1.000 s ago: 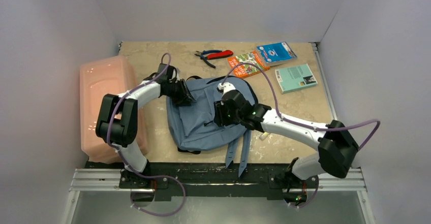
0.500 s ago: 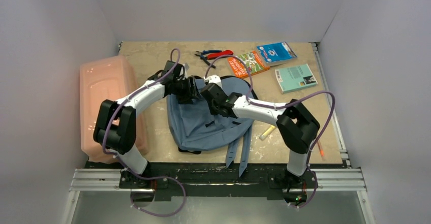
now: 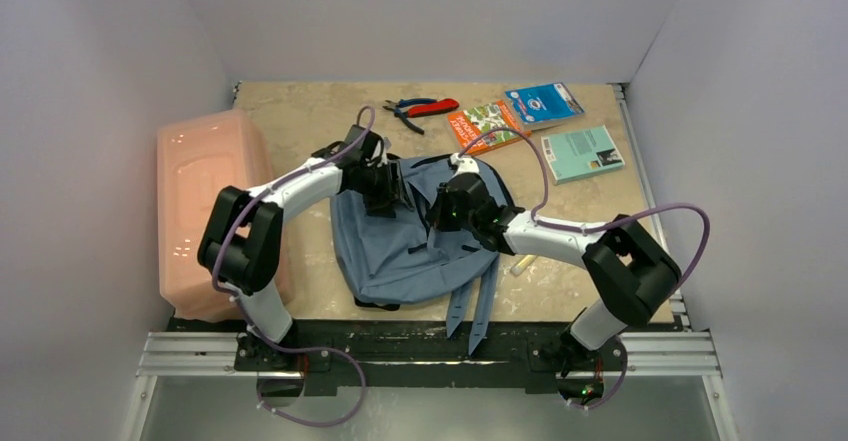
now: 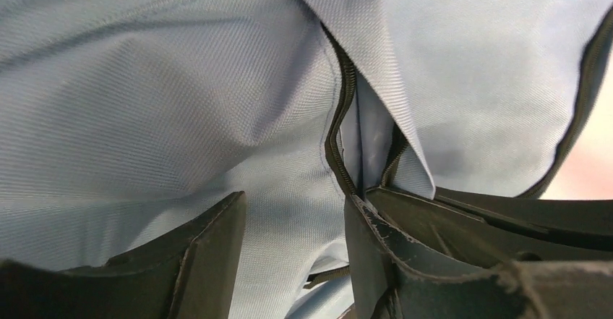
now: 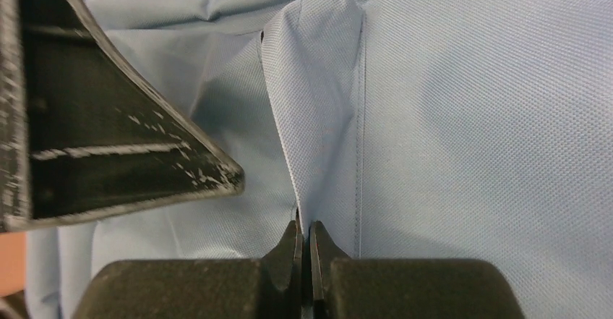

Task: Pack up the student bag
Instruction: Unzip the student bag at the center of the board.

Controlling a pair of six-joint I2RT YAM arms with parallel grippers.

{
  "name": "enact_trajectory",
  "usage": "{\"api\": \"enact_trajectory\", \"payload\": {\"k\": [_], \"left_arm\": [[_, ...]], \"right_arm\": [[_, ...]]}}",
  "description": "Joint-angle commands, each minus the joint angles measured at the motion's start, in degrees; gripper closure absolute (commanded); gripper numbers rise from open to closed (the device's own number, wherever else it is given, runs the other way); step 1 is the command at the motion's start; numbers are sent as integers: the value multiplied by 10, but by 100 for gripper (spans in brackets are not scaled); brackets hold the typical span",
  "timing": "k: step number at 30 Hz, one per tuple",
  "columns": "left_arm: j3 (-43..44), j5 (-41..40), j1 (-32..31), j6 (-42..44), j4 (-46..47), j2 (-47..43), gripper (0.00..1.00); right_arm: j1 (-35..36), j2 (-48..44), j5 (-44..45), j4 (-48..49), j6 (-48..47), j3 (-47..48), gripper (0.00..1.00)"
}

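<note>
The student bag (image 3: 395,246) lies flat at the centre of the surface (image 3: 300,121). My right claw (image 5: 304,234) is pinched on a thin fold of its fabric, and I judge the fold may slip out under a lift. My left claw (image 4: 293,221) stands half-spread beside the zip (image 4: 334,138) and could snag it. Both arms reach inward, wrists low over the bag.

left tool (image 4: 295,203) spread (jaws apart) over student bag (image 4: 144,102) zip (image 4: 334,134)
</note>
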Motion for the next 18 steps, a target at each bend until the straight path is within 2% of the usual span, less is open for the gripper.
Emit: {"api": "enact_trajectory", "payload": {"k": [1, 4, 10, 13, 18], "left_arm": [[51, -27, -29, -46, -54, 15, 47], [91, -88, -52, -82, -107, 28, 42], [182, -202, -79, -149, -218, 87, 41], [201, -254, -85, -179, -262, 113, 44], [185, -272, -86, -194, -260, 116, 50]], "right_arm": [[-25, -15, -98, 153, 49, -27, 100], [-26, -16, -116, 190, 54, -39, 100], [-26, -18, -127, 208, 63, -37, 100], [-27, -22, -132, 220, 74, -41, 100], [-27, -35, -123, 216, 76, -43, 100]]}}
